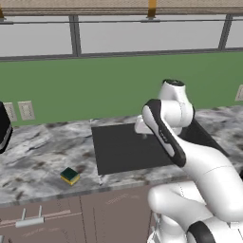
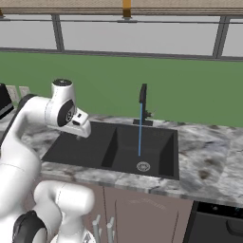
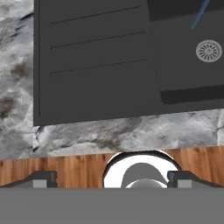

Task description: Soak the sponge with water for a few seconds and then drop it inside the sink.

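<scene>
The sponge, a small yellow block with a green top, lies on the marble counter near its front edge, left of the sink. The sink is a dark basin with a ribbed drainboard on its left and a round silver drain. Water runs in a thin blue stream from the black faucet into the basin. My gripper hangs over the drainboard, well right of the sponge. In the hand view the gripper is open, fingertips far apart with nothing between them; the drain and water appear at the upper right.
A black appliance stands at the counter's far left below wall outlets. A green wall and windows run behind the counter. Wooden cabinet fronts with a handle sit under it, and a dark dishwasher is at the right.
</scene>
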You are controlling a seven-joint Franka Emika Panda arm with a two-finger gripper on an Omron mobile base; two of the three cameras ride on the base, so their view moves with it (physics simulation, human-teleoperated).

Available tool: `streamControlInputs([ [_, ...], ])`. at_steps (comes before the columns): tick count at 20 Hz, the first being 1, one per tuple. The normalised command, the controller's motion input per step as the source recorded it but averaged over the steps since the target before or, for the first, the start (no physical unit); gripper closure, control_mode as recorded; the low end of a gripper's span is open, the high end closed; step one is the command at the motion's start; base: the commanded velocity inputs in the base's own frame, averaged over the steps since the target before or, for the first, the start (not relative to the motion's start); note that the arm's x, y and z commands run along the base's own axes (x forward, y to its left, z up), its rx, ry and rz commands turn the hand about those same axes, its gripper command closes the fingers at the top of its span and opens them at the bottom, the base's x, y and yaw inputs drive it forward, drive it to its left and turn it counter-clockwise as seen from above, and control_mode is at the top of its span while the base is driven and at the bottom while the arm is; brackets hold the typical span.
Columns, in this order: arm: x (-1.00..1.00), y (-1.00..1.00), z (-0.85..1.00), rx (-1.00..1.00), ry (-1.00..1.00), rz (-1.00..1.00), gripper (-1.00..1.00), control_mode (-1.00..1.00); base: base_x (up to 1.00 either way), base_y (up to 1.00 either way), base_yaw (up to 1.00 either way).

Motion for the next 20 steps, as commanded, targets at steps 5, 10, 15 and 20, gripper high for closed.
streamControlInputs([
  [5, -0.06, 0.37, -0.02, 0.0, 0.0, 0.23, -1.0, -1.0, 0.0, 0.0, 0.0],
  [10, -0.04, 0.22, 0.0, 0.0, 0.0, 0.23, -1.0, -1.0, 0.0, 0.0, 0.0],
  [15, -0.03, 0.3, -0.04, 0.0, 0.0, 0.21, -1.0, -1.0, 0.0, 0.0, 0.0],
  [20, 0.0, 0.35, -0.12, 0.0, 0.0, 0.2, -1.0, -1.0, 0.0, 0.0, 0.0],
])
